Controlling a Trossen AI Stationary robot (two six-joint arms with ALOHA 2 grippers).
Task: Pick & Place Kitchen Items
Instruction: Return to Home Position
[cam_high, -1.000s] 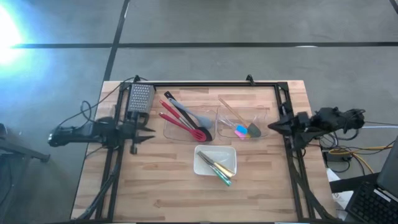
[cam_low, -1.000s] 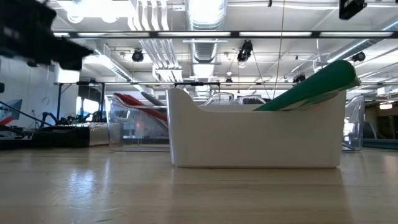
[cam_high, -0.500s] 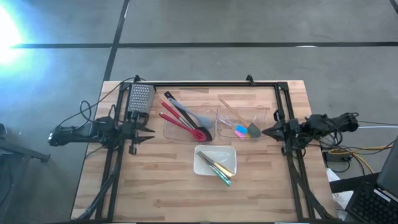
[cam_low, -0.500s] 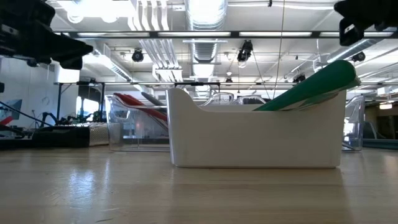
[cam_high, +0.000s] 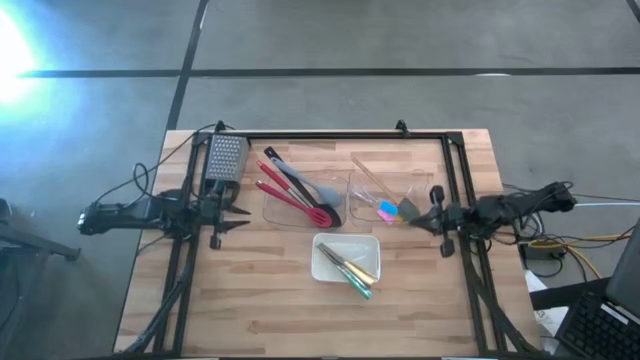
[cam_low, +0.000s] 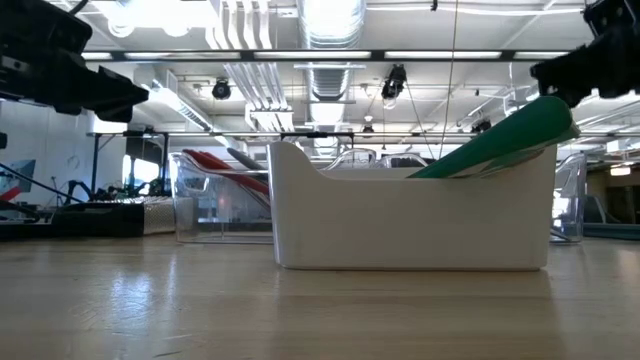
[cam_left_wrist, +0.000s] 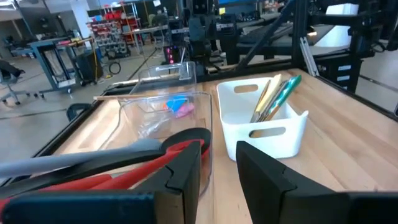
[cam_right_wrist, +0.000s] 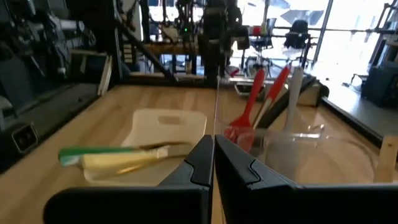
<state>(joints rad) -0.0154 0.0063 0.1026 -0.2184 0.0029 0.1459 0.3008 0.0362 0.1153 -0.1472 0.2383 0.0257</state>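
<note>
Sorted utensils on the table (cam_high: 250, 300), with both arms raised above it.

(a) The left fingers (cam_left_wrist: 186, 168) stand a little apart, with a clear gap between them, and hold nothing. The left bin (cam_high: 330, 183), of clear plastic, lies just ahead of their tips. It holds two red utensils (cam_high: 285, 192), a grey spoon (cam_high: 303, 181) and a black ladle (cam_high: 328, 214), all laid slantwise. The handles point toward the left fingers and the heads lie at the end farthest from them. A metal grater (cam_high: 226, 158) lies on the table beside the left fingers, outside every container.

(b) The right fingers (cam_right_wrist: 198, 163) are pressed almost together, leaving only a thin slit, and they grip nothing. The right bin (cam_high: 420, 185), also clear, stands just ahead of their tips and touches the left bin side by side. It holds a blue spatula (cam_high: 387, 209), a pink spatula (cam_high: 381, 215) just beside the blue one, and a grey spatula (cam_high: 409, 210) nearest the right fingers.

(c) The white tray (cam_high: 328, 262) sits between the two sets of fingers, off the line joining them, near both bins. It holds small knives (cam_high: 352, 268). One has a green handle (cam_high: 363, 289) that juts over the tray's rim.
</note>
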